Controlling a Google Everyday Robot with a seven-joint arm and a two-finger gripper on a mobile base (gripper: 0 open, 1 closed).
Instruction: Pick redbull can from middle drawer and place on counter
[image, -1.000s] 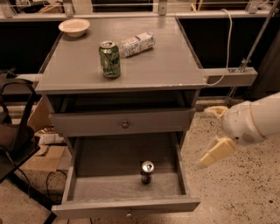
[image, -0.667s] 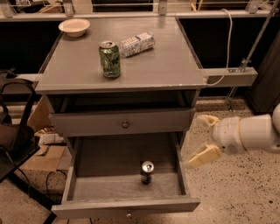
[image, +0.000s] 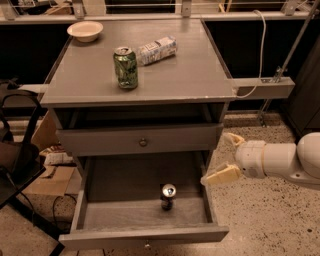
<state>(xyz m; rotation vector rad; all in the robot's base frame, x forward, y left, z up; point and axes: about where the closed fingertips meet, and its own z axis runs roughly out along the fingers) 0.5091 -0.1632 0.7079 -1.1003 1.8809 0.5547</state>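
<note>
The redbull can (image: 168, 196) stands upright inside the pulled-out middle drawer (image: 145, 238), near its centre and toward the front. My gripper (image: 223, 157) is open and empty. It hangs to the right of the drawer's right wall, above the floor, with its cream fingers (image: 221, 175) pointing left toward the cabinet. It is apart from the can. The counter (image: 180, 75) is the grey cabinet top above.
On the counter stand a green can (image: 125, 67), a cream bowl (image: 85, 31) at the back left and a lying white carton (image: 157, 50). The upper drawer (image: 142, 141) is shut. A black chair (image: 17, 150) and cardboard (image: 50, 177) sit on the left.
My arm has moved left toward the cabinet, bringing the gripper next to the drawer's right side. The can and the counter items have not moved.
</note>
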